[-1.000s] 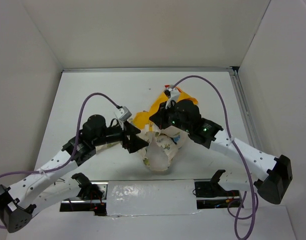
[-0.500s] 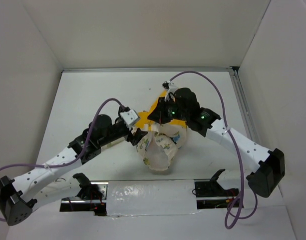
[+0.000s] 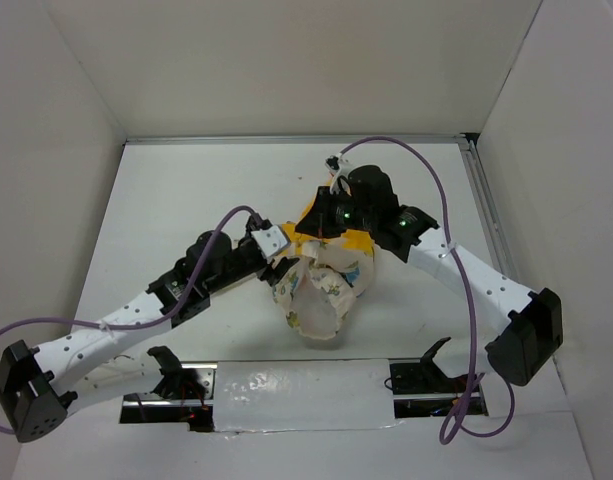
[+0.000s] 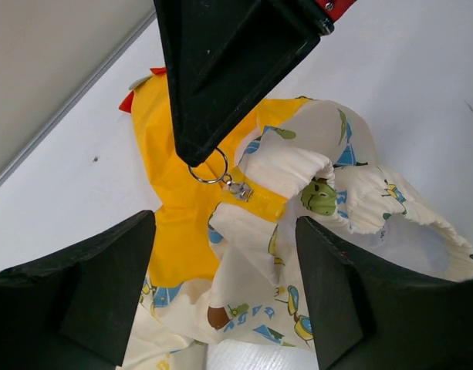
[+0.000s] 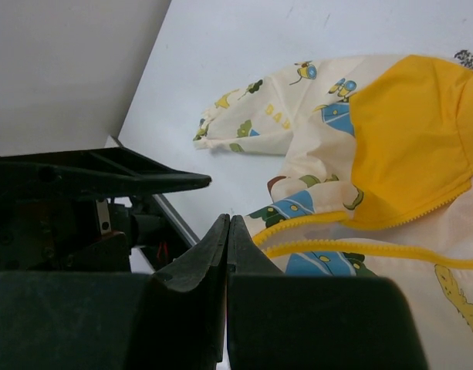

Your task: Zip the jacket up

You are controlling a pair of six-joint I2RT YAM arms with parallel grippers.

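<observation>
Left tool advanced onto cream cartoon-print hooded jacket, orange-yellow lining; jaws apart astride fabric, likely to brace. Right tool pinched on metal ring pull, holding zipper taut.

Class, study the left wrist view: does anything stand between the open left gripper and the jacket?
Nothing visible does. The jacket lies bare between the open fingers of the left gripper. The shut right gripper reaches in farther off, its tip at the zipper ring, not across that gap.
</observation>
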